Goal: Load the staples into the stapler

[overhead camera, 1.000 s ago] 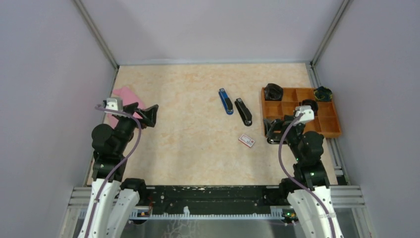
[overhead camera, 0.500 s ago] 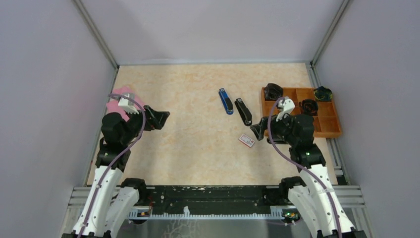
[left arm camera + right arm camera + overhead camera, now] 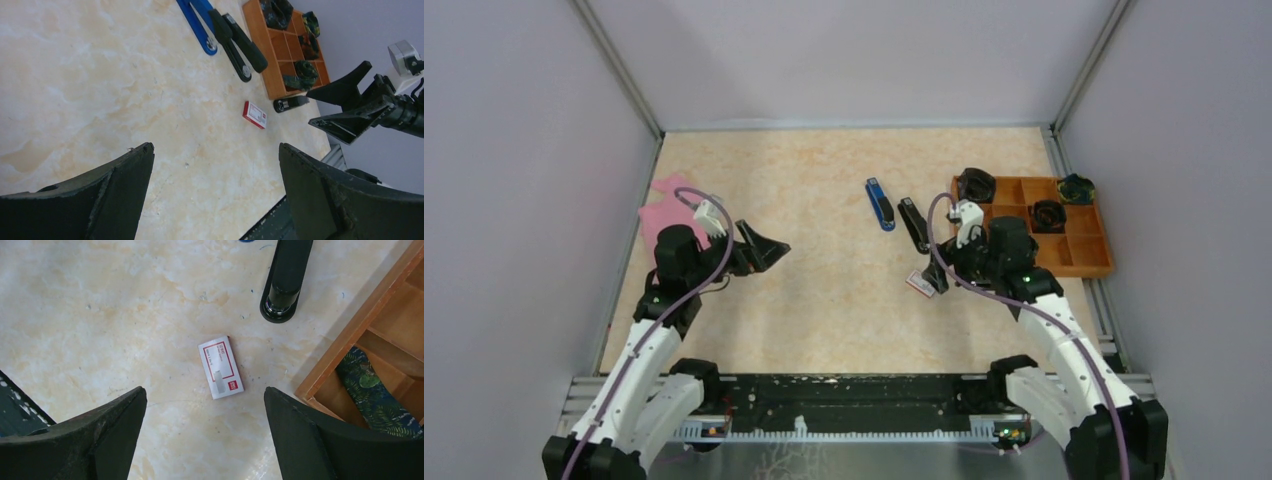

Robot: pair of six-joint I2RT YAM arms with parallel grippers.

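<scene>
Hovering with right claw (image 3: 204,392) wide over the staples (image 3: 220,367), toward the right edge of the tabletop (image 3: 824,310), probably to straddle them; with left claw (image 3: 766,250) wide, empty, free to steady the black stapler (image 3: 913,222).

Enclosure: beige marbled surface (image 3: 824,300) at frame centre, plain pale grey walls (image 3: 844,60) left, top and right, aluminium corner posts (image 3: 619,68) upper left and upper right, black rail (image 3: 854,393) along the bottom, even diffuse light.

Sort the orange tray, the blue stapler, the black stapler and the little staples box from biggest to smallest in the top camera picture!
1. orange tray, clearly biggest.
2. blue stapler and black stapler: they look alike, so no ranking.
3. staples box, smallest.
</scene>
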